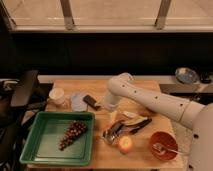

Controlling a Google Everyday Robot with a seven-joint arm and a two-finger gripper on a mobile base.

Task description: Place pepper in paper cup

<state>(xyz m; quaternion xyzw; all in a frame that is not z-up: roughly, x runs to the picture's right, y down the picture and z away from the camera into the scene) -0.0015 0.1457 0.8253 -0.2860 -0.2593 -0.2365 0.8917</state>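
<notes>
One claw [111, 112] above wooden table [150, 91]

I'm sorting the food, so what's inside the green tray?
The green tray holds one dark grape bunch; the floor beneath it is covered, the rest bare. The gripper hangs over the table beyond the tray, near the pale-blue plate.
</notes>
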